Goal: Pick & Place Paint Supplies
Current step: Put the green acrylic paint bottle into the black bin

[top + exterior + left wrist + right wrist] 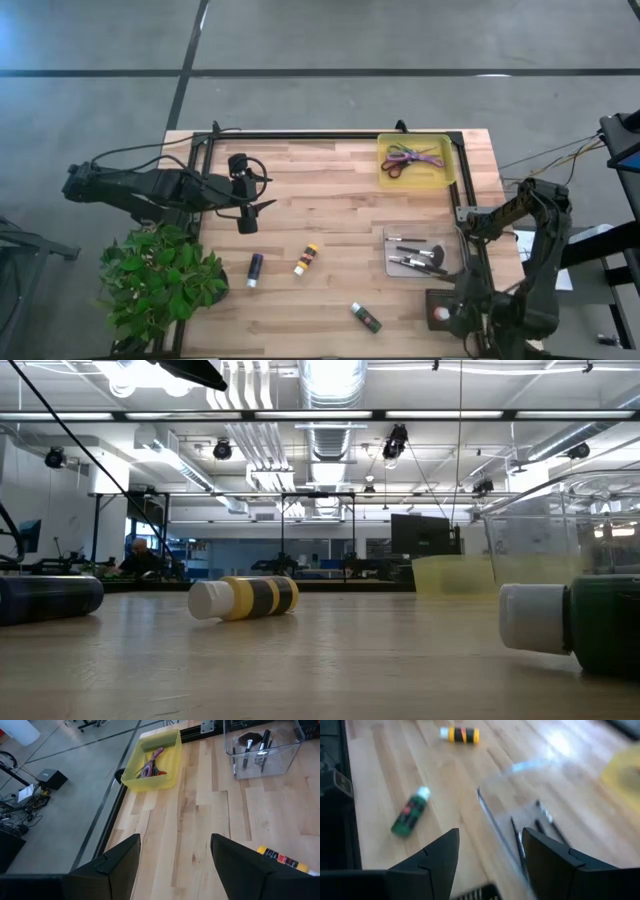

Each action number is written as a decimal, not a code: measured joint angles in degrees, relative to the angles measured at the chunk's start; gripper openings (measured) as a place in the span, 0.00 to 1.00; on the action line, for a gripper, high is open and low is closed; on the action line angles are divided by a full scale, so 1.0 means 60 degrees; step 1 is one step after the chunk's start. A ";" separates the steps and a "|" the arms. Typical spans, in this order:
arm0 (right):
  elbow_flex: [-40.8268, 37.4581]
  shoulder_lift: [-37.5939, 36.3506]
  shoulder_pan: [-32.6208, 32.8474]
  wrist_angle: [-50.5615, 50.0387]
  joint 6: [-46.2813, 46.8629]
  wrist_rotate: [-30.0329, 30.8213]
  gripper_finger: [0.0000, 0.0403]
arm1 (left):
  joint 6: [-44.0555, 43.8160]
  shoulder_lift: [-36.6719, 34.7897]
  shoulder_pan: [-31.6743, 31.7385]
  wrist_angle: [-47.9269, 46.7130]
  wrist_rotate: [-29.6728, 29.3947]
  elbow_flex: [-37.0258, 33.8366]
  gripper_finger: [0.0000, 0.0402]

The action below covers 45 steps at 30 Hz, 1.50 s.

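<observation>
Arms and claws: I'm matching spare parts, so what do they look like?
Both arms are dark, jointed links with black cables trailing along them. The left claw and right claw each have two broad, black, wedge-shaped fingers with no visible markings.

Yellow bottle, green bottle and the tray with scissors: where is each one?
yellow bottle (305,260): high view, middle of its body.
green bottle (410,813): right wrist view, its green body.
yellow tray (169,745): left wrist view, its rim.

Bright, even ceiling light; soft shadows; motion-blurred right wrist view; blurry low-view foreground.
</observation>
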 joint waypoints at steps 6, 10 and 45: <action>0.0335 -0.0673 -0.1599 0.1789 -0.3637 -0.0082 0.54 | 0.0001 0.0000 0.0002 0.0016 0.0000 0.0000 0.62; 0.0309 -0.0877 -0.3125 0.4253 -0.6742 -0.1333 0.54 | 0.0005 0.0000 0.0004 0.0016 0.0000 0.0000 0.62; 0.4549 0.5227 -0.7052 0.4637 -1.0063 -0.9046 0.54 | -0.0199 0.0004 0.0007 -0.0093 0.0000 -0.0233 0.62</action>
